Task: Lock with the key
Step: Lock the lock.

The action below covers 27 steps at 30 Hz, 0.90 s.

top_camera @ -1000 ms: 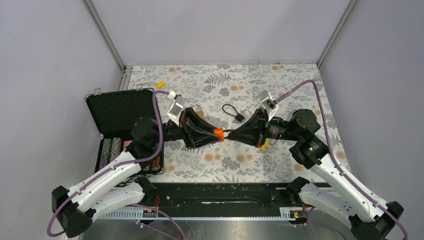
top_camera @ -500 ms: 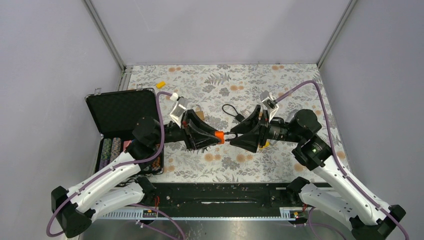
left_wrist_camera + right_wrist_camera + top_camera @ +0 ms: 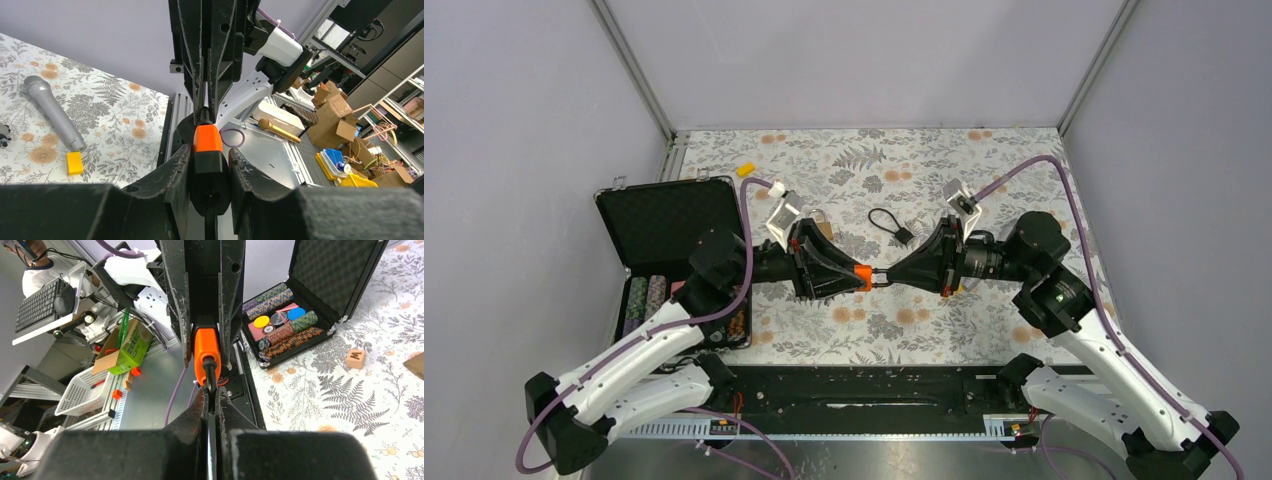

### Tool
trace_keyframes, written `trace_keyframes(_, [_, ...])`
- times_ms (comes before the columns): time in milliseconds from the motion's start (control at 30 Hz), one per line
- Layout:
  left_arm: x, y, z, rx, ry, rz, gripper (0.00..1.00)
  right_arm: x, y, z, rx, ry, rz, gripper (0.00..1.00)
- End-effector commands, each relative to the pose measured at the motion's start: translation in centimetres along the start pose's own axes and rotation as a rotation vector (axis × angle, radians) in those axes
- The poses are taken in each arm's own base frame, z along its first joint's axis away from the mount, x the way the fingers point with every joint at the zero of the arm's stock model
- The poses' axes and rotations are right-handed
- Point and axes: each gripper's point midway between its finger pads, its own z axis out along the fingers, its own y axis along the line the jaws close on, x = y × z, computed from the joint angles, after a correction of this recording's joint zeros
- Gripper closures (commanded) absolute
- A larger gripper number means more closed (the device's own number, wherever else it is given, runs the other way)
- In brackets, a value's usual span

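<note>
We hold the lock (image 3: 863, 274) mid-air with both arms: left gripper (image 3: 852, 277) clamps its black body, right gripper (image 3: 894, 273) pinches its shackle. Another lock (image 3: 822, 227) lies on the table (image 3: 1024, 170) behind the left gripper, not held. Turning the key is still to do.

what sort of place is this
Probably a robotics lab or workshop: the floral table sits inside grey panel walls, and the wrist views show stacked cardboard boxes and a desk with a keyboard beyond it.
</note>
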Motion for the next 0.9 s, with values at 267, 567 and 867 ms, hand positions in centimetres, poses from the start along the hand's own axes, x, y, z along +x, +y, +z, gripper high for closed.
trace_keyframes(267, [-2.2,-2.0,1.9,0.086,-0.032,-0.012,1.0,-1.9,0.7,1.6,-0.068,-0.071,0.017,1.0])
trace_keyframes(567, [-2.9,-1.1,3.1,0.068,-0.087,-0.075,1.0,0.5,1.0,4.5,-0.105,0.0,0.049,1.0])
trace_keyframes(867, [-1.9,0.1,2.3,-0.035,-0.029,-0.033,0.99,0.0,-0.4,3.5,0.071,-0.045,-0.004,1.0])
